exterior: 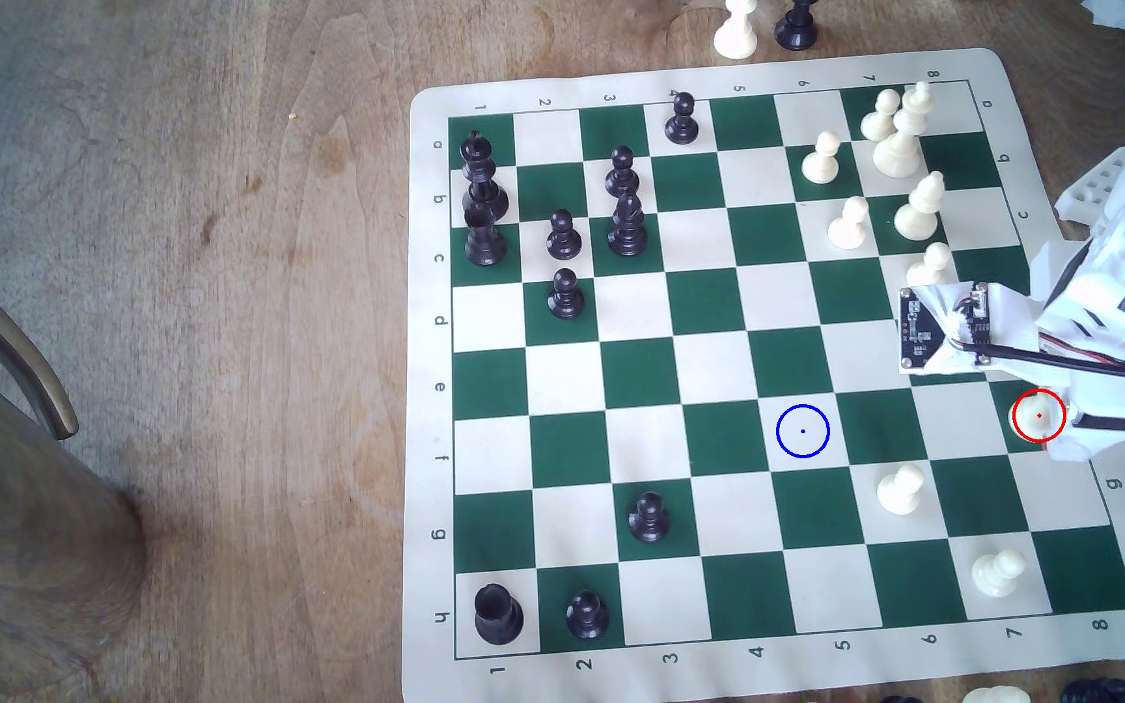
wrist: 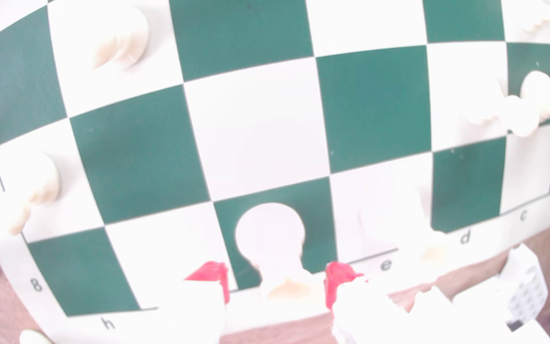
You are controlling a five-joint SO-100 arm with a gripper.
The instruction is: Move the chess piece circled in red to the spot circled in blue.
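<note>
The chess piece (exterior: 1039, 416), cream-white and ringed in red, stands on a dark green square near the board's edge at the exterior view's right. In the wrist view the chess piece (wrist: 272, 236) is washed out and blurred, so its top shape is unclear. My gripper (wrist: 275, 273) is open and straddles it. The red fingertips (wrist: 211, 274) sit on either side, with green board showing in both gaps. From the exterior view's right, the gripper (exterior: 1053, 422) reaches in beside the piece. The spot (exterior: 802, 430), a cream square with a blue ring and dot, lies three squares toward the exterior view's left.
A cream pawn (exterior: 899, 488) stands one row nearer than the spot, between it and the piece. Another cream pawn (exterior: 997, 572) is near the front right corner. Several cream pieces cluster at the back right (exterior: 898, 145). Black pieces fill the board's left half (exterior: 563, 233).
</note>
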